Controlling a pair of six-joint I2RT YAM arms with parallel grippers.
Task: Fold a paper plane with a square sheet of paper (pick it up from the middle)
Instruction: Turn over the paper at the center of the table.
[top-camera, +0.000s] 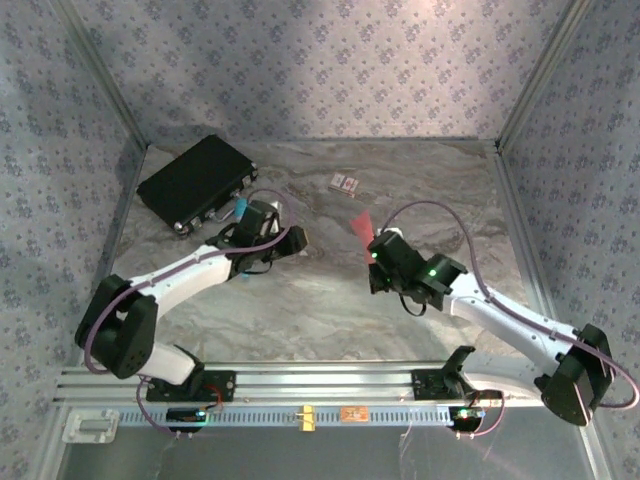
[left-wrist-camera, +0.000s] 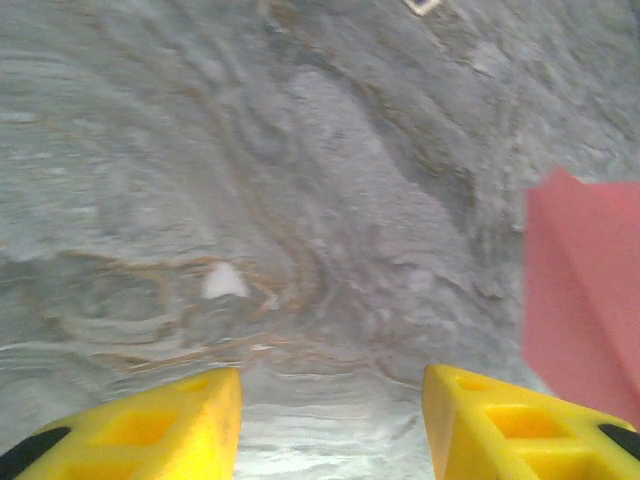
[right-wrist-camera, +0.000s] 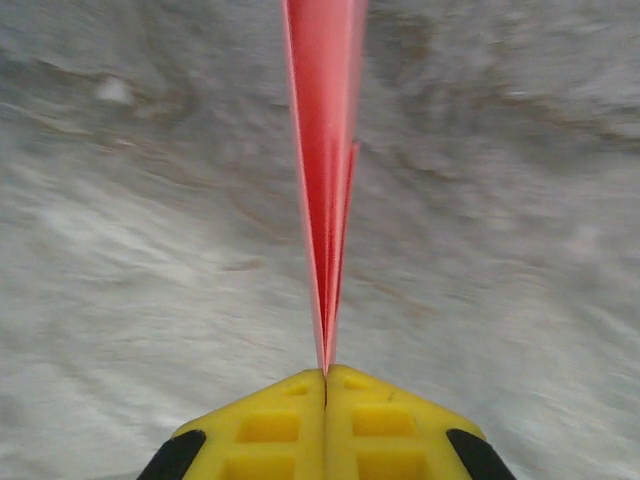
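As the right end effector (right-wrist-camera: 325, 380) pinches the paper plane (right-wrist-camera: 325, 180), the left end effector (left-wrist-camera: 332, 400) gapes.

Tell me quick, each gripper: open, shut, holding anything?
Left gripper: open, nothing between its fingers.
Right gripper: shut on the paper plane.

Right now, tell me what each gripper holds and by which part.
The right gripper pinches the paper plane by its near end, on the folded layers. The left gripper holds nothing, jaws apart.
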